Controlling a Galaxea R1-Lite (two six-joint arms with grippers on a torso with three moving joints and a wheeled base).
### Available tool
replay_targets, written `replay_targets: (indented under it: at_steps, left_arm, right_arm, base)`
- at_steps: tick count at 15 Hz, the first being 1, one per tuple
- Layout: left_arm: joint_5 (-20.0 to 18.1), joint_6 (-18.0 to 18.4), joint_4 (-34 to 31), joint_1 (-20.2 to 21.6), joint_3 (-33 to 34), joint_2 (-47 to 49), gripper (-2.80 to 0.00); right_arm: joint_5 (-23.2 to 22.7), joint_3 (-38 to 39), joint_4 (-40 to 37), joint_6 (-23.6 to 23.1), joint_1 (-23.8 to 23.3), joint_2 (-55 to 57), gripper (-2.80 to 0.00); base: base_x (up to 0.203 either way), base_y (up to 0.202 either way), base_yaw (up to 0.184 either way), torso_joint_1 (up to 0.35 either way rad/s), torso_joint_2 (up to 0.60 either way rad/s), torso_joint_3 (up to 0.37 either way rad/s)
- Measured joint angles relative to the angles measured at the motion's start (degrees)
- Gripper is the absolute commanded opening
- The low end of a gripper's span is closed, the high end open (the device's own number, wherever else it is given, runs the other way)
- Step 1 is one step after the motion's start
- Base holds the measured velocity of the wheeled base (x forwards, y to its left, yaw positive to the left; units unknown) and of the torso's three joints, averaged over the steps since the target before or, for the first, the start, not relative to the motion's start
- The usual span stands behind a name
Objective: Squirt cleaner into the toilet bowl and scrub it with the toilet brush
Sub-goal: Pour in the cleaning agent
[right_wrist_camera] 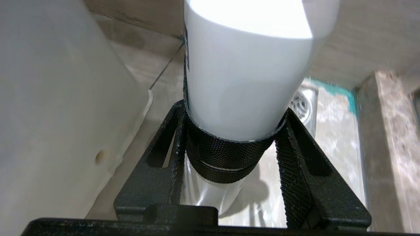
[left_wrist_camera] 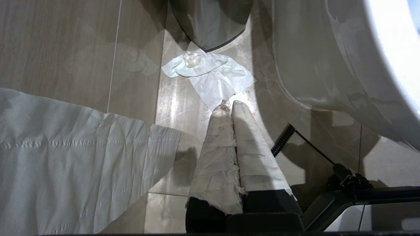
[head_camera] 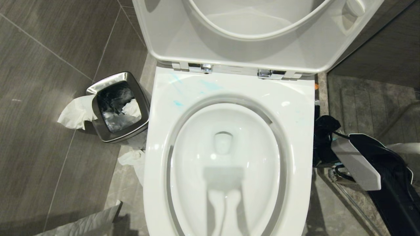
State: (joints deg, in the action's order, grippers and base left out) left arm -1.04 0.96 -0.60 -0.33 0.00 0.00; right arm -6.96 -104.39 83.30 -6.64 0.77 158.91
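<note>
1. Right end effector (right_wrist_camera: 233, 111) first: my black ribbed fingers (right_wrist_camera: 297, 164) are clamped on both sides of the cleaner (right_wrist_camera: 242, 65), gripping it at its dark textured band.
2. Toilet bowl (head_camera: 229, 85) fills the head view, lid and seat (head_camera: 170, 39) up, blue smears (head_camera: 177, 103) on the rim's far left.
3. The cleaner sits low on the toilet's right side, just beside its outer wall, with a floor drain (right_wrist_camera: 302, 105) beyond.
4. Steel bin (head_camera: 108, 78) stands left of the toilet, with tissue draped over its edge.
5. Left end effector (left_wrist_camera: 231, 104) hangs over the floor (left_wrist_camera: 177, 98), taped fingers pressed together, holding nothing.
6. A crumpled tissue (left_wrist_camera: 213, 75) lies on the floor just past those fingertips.
</note>
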Motion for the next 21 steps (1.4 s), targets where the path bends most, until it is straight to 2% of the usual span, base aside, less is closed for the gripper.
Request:
replay_targets:
  at_steps: [6, 10, 11, 12, 21]
  left_arm:
    - [0.00, 0.00, -0.02, -0.02, 0.00, 0.00, -2.80]
    - [-0.01, -0.02, -0.02, 0.00, 0.00, 0.00, -2.80]
    - [-0.01, 0.00, -0.02, 0.00, 0.00, 0.00, -2.80]
    - [-0.02, 0.01, -0.02, 0.00, 0.00, 0.00, -2.80]
    - [0.00, 0.00, -0.02, -0.05, 0.00, 0.00, -2.80]
  right_arm:
    - [0.10, 10.13, 3.99, -0.02, -0.09, -3.04, -2.80]
    - [0.07, 11.15, 3.82, -0.05, -0.09, -3.70, -2.80]
    - [0.10, 11.17, 3.82, -0.18, -0.09, -3.73, -1.33]
    - [0.07, 11.15, 3.82, -0.29, -0.09, -3.73, 0.00]
    - [0.23, 11.47, 3.85, -0.08, 0.02, -4.11, 0.00]
  base:
    - [0.000, 0.000, 0.000, 0.000, 0.00, 0.000]
    - [0.000, 0.000, 0.000, 0.000, 0.00, 0.000]
    - [0.000, 0.000, 0.000, 0.000, 0.00, 0.000]
    - [0.000, 0.000, 0.000, 0.000, 0.00, 0.000]
    - [0.000, 0.000, 0.000, 0.000, 0.00, 0.000]
